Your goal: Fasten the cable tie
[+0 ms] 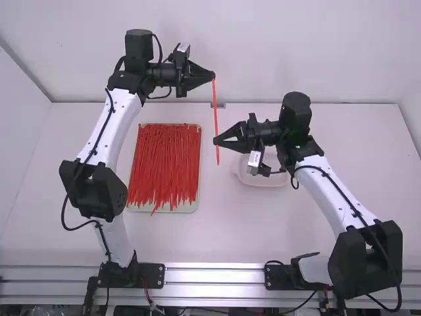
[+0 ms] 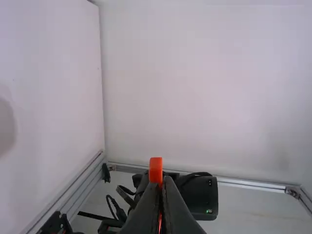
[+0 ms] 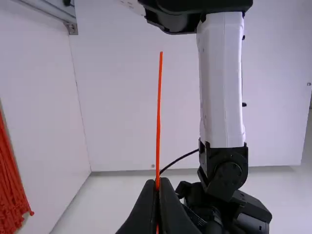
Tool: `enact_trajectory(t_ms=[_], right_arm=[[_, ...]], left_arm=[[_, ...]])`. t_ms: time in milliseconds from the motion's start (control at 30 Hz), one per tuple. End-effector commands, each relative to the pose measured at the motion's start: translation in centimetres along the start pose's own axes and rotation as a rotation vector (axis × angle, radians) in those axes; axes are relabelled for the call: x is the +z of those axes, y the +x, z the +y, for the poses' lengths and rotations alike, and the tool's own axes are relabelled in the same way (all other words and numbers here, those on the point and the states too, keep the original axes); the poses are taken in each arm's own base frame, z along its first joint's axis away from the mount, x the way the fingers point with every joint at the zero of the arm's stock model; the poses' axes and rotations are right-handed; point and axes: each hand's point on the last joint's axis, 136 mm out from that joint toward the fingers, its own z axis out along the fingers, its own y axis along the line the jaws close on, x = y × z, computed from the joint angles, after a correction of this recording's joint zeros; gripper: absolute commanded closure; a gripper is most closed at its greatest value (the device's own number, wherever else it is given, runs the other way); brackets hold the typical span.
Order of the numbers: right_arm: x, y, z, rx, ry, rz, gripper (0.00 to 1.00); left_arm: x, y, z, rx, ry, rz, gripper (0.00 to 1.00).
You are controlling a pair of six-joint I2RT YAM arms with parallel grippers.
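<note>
Tie: we are seeing one red tie (image 1: 216, 112) hanging upright in the air above the table, between the tray and the tub and touching neither.
Left gripper: the left gripper (image 1: 212, 76) is pinching the tie's top end, jaws clenched on it. In its wrist view we are seeing the tie's head poking out past the fingertips.
Right gripper: the right gripper (image 1: 216, 139) is gripping the strap lower down, jaws pressed onto it, and a short tail is hanging below.
Table: we are looking at a plain white table (image 1: 368, 151).
Tray: a pale tray (image 1: 164, 209) is lying flat on the table left of the tie and carrying a pile (image 1: 164, 164) of red ties laid side by side.
Tub: a small white tub (image 1: 266, 180) is sitting on the table under the right arm's wrist.
Room: a white wall (image 1: 296, 39) is closing off the back, and we are seeing white panels flanking both sides.
Rail: a metal rail (image 1: 210, 271) is running along the near edge and carrying both arm bases.
</note>
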Motion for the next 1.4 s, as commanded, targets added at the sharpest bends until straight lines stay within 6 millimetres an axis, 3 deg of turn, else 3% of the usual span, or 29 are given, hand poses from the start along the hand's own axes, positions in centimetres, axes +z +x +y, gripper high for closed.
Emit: enact_trajectory(t_ms=[0,233,467,633,767,867,933,1000,1100,1367], right_arm=[[-0.1,0.0,0.3,0.055,0.0,-0.001,1.0],[-0.7,0.2,0.9,0.202,0.001,0.011,1.0],[-0.7,0.1,1.6,0.128,0.0,0.01,1.0],[0.2,-0.5,1.7,0.102,-0.003,-0.017,0.9],[0.1,-0.6,1.6,0.099,-0.002,-0.023,0.89],[-0.1,-0.6,1.6,0.107,-0.001,-0.029,0.99],[-0.2,-1.2,1.5,0.107,0.002,-0.06,0.98],[-0.4,-1.2,1.5,0.107,0.004,-0.062,0.92],[-0.7,-1.0,1.5,0.108,0.005,-0.053,1.0],[-0.8,-1.0,1.5,0.151,0.004,-0.049,1.0]], left_arm=[[0.4,0.5,0.1,0.03,0.002,0.018,0.98],[0.4,0.6,0.2,0.041,-0.001,0.018,0.98],[0.4,0.5,0.3,0.037,-0.002,0.017,0.98],[0.4,0.5,0.3,0.039,-0.003,0.014,0.98],[0.4,0.5,0.3,0.038,-0.004,0.013,0.98],[0.3,0.5,0.3,0.039,-0.002,0.016,0.98],[0.3,0.4,0.3,0.039,-0.005,0.01,0.98],[0.4,0.4,0.3,0.039,-0.006,0.008,0.98],[0.3,0.4,0.3,0.039,-0.006,0.008,0.98],[0.4,0.3,0.3,0.042,-0.007,0.007,0.98]])
